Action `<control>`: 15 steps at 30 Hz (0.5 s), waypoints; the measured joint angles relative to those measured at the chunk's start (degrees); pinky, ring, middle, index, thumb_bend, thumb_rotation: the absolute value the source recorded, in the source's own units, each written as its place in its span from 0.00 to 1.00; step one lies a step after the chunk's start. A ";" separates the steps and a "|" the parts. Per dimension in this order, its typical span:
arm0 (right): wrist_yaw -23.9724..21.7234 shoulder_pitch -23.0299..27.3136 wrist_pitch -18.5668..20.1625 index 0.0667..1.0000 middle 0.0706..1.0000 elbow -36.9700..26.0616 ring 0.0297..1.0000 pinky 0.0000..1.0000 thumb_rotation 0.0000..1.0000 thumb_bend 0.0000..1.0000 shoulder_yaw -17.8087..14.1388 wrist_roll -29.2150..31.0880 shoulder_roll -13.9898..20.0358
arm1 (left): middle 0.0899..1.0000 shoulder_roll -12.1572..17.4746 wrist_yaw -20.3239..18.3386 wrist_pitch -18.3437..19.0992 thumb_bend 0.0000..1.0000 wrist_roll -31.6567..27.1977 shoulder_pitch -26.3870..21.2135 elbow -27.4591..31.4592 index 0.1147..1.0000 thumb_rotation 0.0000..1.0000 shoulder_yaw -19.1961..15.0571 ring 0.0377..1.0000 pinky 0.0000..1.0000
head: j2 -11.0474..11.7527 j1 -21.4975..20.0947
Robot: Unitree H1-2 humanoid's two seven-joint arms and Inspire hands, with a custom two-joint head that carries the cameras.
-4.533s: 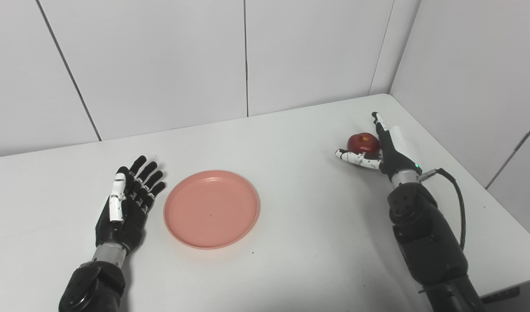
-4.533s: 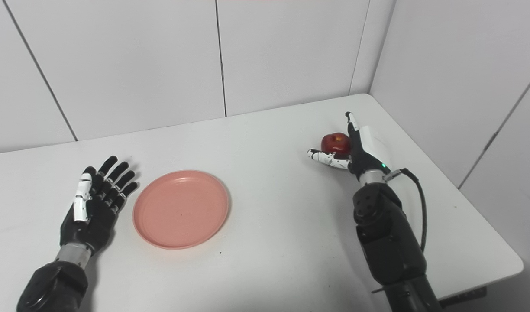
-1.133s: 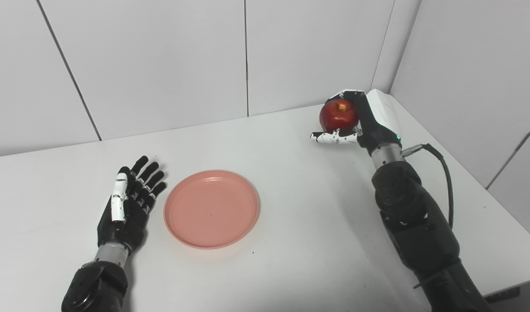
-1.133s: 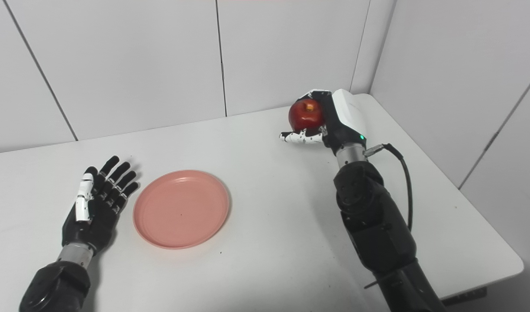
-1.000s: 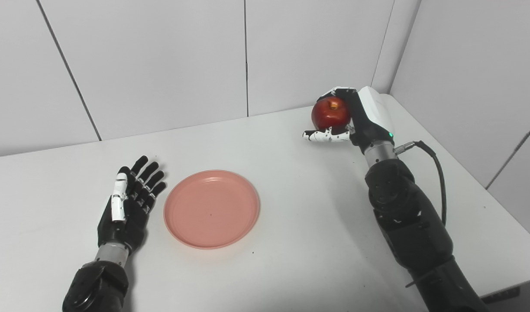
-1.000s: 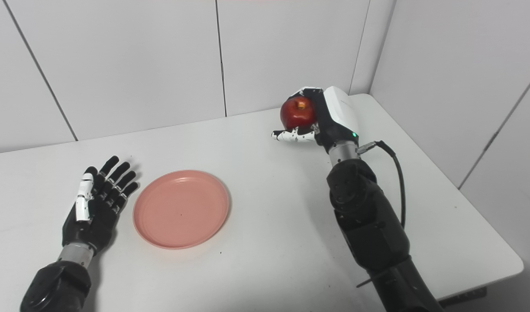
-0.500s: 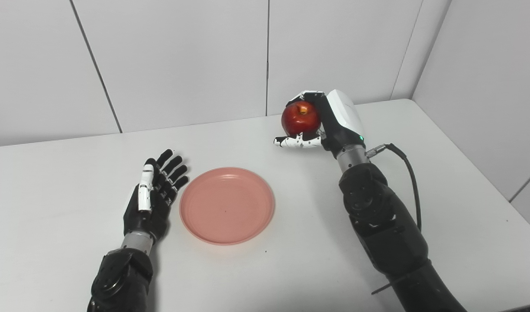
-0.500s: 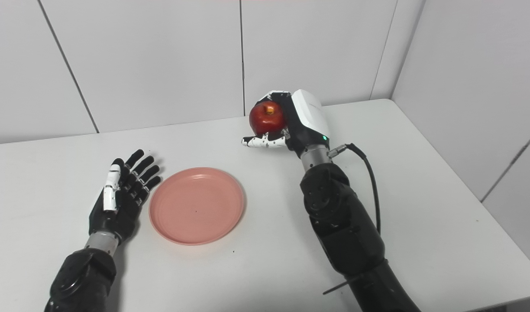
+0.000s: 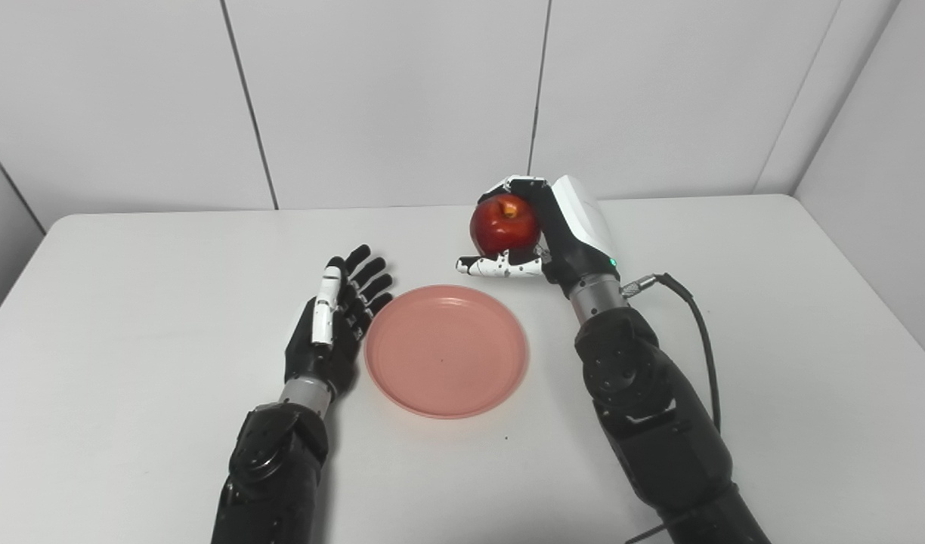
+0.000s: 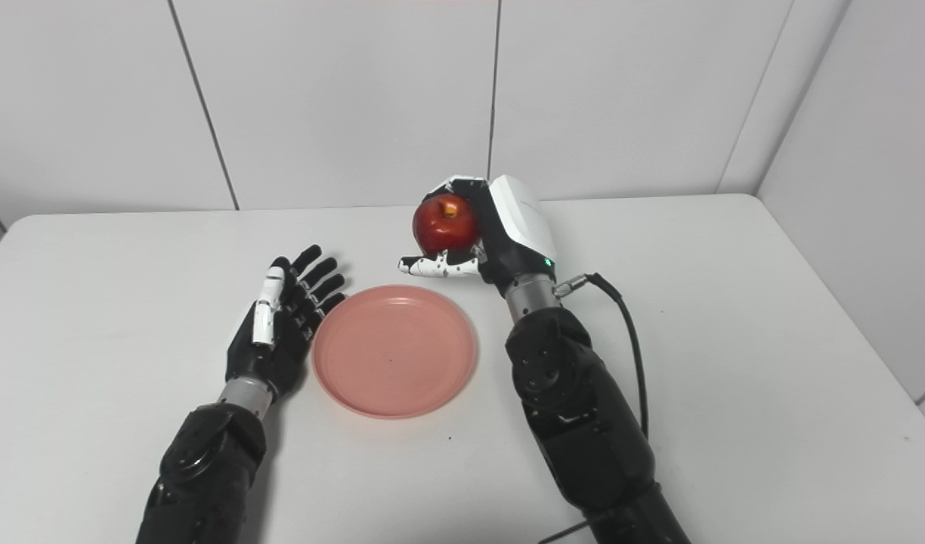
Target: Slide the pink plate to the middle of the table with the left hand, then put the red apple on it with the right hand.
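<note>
White table (image 9: 772, 317), glossy red apple (image 9: 502, 225)

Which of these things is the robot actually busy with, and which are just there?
Part of the job:
- red apple, held in the right hand
- pink plate, bare
- left hand, open beside the plate

Just there:
- white table
- black cable on the right arm

Bare pink plate (image 9: 447, 350) beside left hand (image 9: 331, 325)
</note>
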State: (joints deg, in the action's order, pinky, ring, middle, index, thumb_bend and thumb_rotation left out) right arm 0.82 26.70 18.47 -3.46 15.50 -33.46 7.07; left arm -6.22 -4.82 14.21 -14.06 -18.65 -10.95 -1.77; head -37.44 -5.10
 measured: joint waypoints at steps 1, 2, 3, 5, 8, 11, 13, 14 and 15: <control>0.00 -0.01 -0.09 0.45 0.42 0.28 0.36 0.30 0.14 0.52 0.27 -0.01 -0.28 | 0.85 -0.30 0.17 -0.02 0.37 0.13 0.00 0.00 0.84 1.00 0.02 0.86 0.86 | -0.09 0.87; 0.01 -0.02 -0.22 0.45 0.42 0.55 0.36 0.30 0.14 0.52 0.60 -0.04 -0.59 | 0.85 -0.62 0.28 -0.03 0.37 0.19 0.00 0.00 0.84 1.00 0.03 0.85 0.85 | -0.26 1.57; 0.03 -0.03 -0.51 0.45 0.42 0.74 0.36 0.29 0.13 0.52 0.93 -0.07 -0.82 | 0.85 -0.85 0.40 -0.04 0.38 0.22 0.00 0.00 0.84 1.00 0.08 0.85 0.85 | -0.26 1.76; 0.17 -0.13 -1.71 0.45 0.42 0.86 0.35 0.29 0.13 0.52 1.44 -0.11 -1.12 | 0.85 -1.17 0.69 -0.04 0.37 0.30 0.00 0.00 0.84 1.00 0.19 0.85 0.85 | -0.44 3.24; 1.24 -0.37 -4.20 0.45 0.42 1.77 0.36 0.30 0.13 0.52 2.23 -1.02 -1.25 | 0.85 -1.32 1.09 -0.04 0.37 0.75 0.00 0.03 0.84 1.00 0.29 0.85 0.85 | -0.53 3.87; 1.60 -1.09 -5.25 0.45 0.44 3.04 0.38 0.32 0.13 0.52 2.40 -1.04 -1.48 | 0.86 -1.74 1.88 -0.04 0.37 1.16 0.00 0.15 0.84 1.00 0.42 0.86 0.85 | -0.62 4.66; 1.60 -1.90 -5.39 0.45 0.45 3.35 0.39 0.33 0.13 0.52 2.49 -1.02 -1.70 | 0.86 -2.05 2.21 -0.04 0.37 1.93 0.00 0.21 0.85 1.00 0.47 0.86 0.86 | -0.70 4.92; 1.61 -2.14 -5.53 0.45 0.45 3.51 0.39 0.32 0.13 0.52 2.57 -1.02 -1.82 | 0.86 -2.10 2.23 -0.04 0.37 1.96 0.00 0.22 0.85 1.00 0.48 0.86 0.86 | -0.79 5.10; 1.65 -2.21 -6.02 0.45 0.45 4.05 0.38 0.32 0.13 0.52 2.68 -1.02 -1.97 | 0.86 -2.11 2.23 -0.04 0.37 1.97 0.01 0.21 0.85 1.00 0.46 0.86 0.86 | -0.79 5.10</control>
State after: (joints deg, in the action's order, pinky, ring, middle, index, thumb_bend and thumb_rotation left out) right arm 2.47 24.49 12.45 0.59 18.19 -34.48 5.10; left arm -8.33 -2.58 14.17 -12.09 -18.64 -10.74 -1.31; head -38.23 0.00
